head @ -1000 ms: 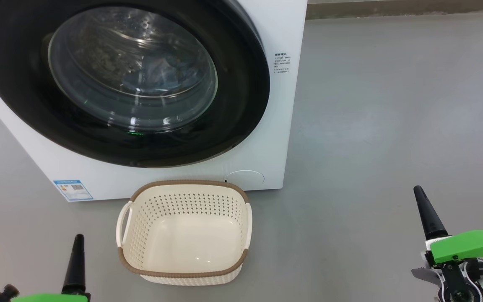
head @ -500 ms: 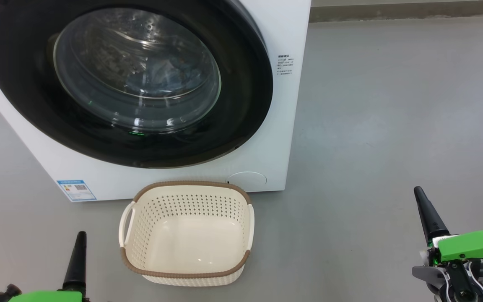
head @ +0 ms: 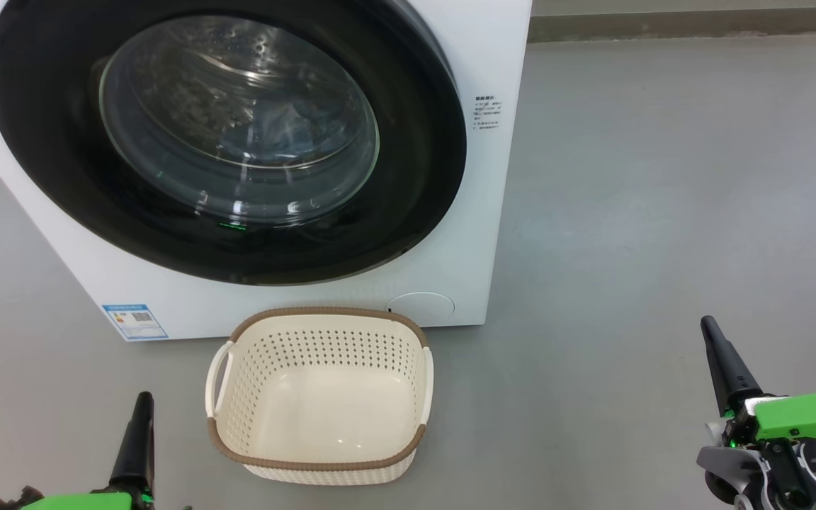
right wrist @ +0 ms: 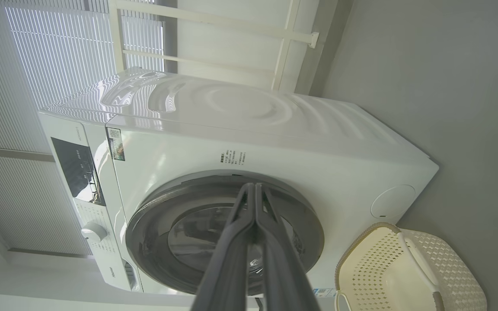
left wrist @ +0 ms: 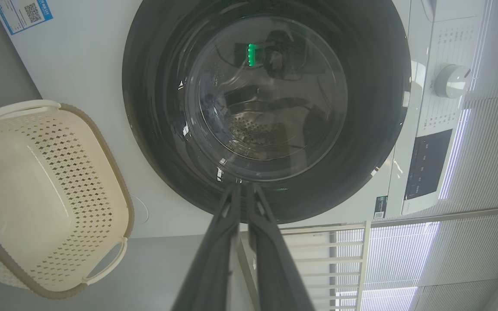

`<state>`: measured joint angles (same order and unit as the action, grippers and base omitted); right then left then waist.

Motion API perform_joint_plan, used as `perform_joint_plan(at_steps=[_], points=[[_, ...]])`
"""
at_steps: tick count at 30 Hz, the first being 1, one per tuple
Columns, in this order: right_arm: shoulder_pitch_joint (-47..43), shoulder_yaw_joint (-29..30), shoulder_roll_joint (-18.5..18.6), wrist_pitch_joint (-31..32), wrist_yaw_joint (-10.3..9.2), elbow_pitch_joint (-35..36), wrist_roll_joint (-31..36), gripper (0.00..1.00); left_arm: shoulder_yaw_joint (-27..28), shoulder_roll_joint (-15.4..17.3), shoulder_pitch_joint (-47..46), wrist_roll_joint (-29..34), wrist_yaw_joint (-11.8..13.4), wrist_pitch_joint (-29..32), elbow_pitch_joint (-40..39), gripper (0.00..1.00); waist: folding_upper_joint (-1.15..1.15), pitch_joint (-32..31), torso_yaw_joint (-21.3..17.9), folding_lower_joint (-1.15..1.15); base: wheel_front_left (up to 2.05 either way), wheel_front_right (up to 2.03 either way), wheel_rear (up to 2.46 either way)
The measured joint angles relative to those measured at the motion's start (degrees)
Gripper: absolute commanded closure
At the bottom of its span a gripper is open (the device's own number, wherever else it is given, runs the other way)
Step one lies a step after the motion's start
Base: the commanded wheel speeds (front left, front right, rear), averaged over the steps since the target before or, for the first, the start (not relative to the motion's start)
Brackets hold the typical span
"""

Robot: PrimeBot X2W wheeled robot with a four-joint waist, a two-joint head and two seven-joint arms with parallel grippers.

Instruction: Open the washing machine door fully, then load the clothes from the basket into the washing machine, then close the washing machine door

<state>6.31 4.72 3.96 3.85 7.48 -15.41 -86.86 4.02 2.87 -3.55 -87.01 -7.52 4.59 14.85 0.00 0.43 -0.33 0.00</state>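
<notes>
The white washing machine [head: 482, 227] stands ahead with its glossy black round washing machine door [head: 415, 163] flat against the front. Through the glass window a pale blue fabric [head: 280, 127], the clothes, shows dimly inside the drum. On the floor in front of the machine sits the cream basket [head: 319, 313] with a brown rim, and nothing lies in it. My left gripper [head: 141, 425] is shut at the lower left, left of the basket. My right gripper [head: 718, 350] is shut at the lower right, well clear of the basket. In the left wrist view the fingers [left wrist: 231, 216] point at the door's lower edge.
A blue label sticker [head: 133, 321] and a round cap [head: 420, 304] mark the machine's bottom front. Grey floor [head: 663, 212] stretches to the right up to a wall skirting [head: 663, 23]. A control panel with a white knob [left wrist: 450, 81] sits above the door.
The whole head picture has shifted slightly right and down, so the camera moved. Door, basket and both shut grippers keep their places.
</notes>
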Motion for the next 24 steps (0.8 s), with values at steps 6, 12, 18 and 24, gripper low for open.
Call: perform_joint_plan(at_steps=[6,12,18,24], points=[[-0.1,1.2,-0.3,0.8,-0.01,0.0,-3.4,1.00,0.4,-0.3,-0.1,-2.9,0.0,1.1,0.0,1.00,0.00,-0.2,0.2,0.00,0.00,0.00,0.00],[-0.1,1.6,-0.6,1.7,-0.09,0.0,-5.7,1.00,0.6,-0.4,-0.1,-4.6,0.0,1.5,0.1,1.00,0.00,-0.3,0.3,0.00,0.00,0.00,0.00],[-0.1,1.7,-0.6,1.7,-0.09,0.0,-5.7,1.00,0.6,-0.4,-0.2,-4.6,0.0,1.5,0.1,1.00,0.00,-0.2,0.3,0.00,0.00,0.00,0.00],[-0.1,1.9,-0.6,1.7,-0.09,0.0,-5.7,1.00,0.6,-0.4,-0.2,-4.6,0.0,1.5,0.1,1.00,0.00,-0.2,0.3,0.00,0.00,0.00,0.00]])
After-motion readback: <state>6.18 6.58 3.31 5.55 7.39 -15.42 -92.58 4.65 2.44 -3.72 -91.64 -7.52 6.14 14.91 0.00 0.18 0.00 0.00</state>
